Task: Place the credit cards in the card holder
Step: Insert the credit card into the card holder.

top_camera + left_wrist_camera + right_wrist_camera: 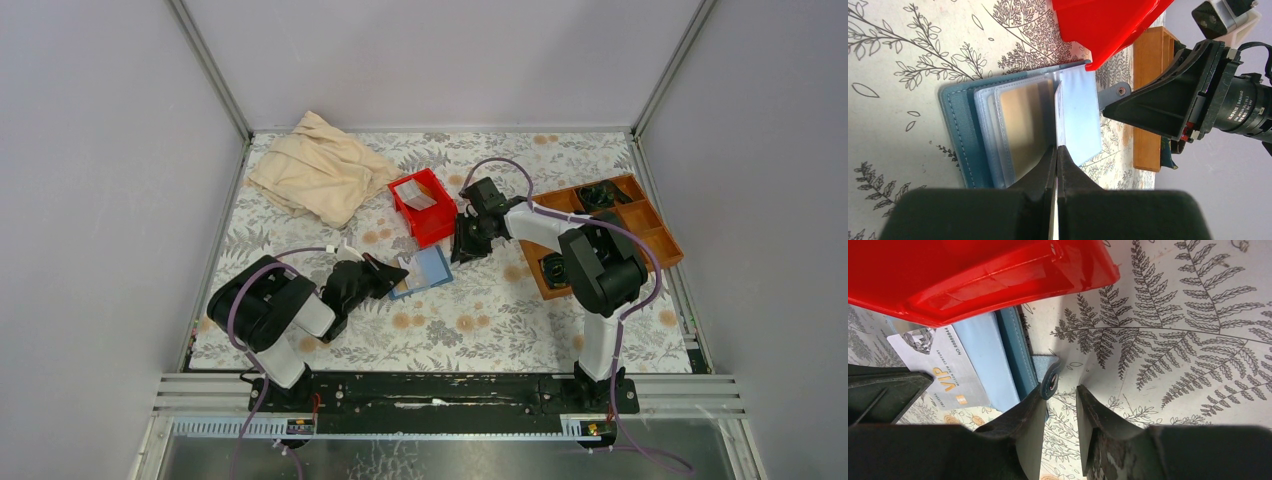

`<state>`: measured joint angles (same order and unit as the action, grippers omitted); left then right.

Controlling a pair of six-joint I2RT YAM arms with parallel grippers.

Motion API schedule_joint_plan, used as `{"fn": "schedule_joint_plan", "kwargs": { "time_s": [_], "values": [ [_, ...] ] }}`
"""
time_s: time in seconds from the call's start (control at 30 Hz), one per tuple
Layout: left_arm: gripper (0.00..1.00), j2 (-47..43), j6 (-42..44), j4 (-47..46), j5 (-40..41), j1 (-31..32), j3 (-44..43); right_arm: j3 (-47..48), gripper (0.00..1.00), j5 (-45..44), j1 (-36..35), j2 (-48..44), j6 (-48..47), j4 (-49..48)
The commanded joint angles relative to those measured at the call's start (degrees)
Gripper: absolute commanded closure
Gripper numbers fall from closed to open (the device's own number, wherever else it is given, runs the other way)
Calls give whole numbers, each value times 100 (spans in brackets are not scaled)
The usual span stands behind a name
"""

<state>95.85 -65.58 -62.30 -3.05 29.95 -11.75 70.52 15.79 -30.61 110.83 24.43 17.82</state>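
Closed in left, right and far by plain pale-grey walls (430, 60), aluminium posts (213, 72) at far corners; floored by floral-print tabletop (480, 320), metal rail (450, 395) nearest.

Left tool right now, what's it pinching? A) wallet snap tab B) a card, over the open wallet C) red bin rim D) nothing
B: the left tool is shut on a credit card, held on edge above the open card holder.

Credit card (943, 370): I read gold "VIP" and a line beginning "NO 8888"; its smaller print is illegible. Gripper body (1243, 107): white lettering, unreadable.
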Motion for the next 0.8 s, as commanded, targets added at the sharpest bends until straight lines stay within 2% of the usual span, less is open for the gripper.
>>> {"fn": "schedule_joint_plan", "kwargs": {
  "time_s": [0.0,0.4,0.77],
  "values": [
    [100,90,151,-164,117,26,61,226,65,-194,-89,-341,-143,97],
    [100,179,103,-144,265,28,74,327,65,-400,-375,-512,-251,181],
    [100,289,89,-225,217,21,43,663,74,-411,-605,-227,-311,314]
  ]
}}
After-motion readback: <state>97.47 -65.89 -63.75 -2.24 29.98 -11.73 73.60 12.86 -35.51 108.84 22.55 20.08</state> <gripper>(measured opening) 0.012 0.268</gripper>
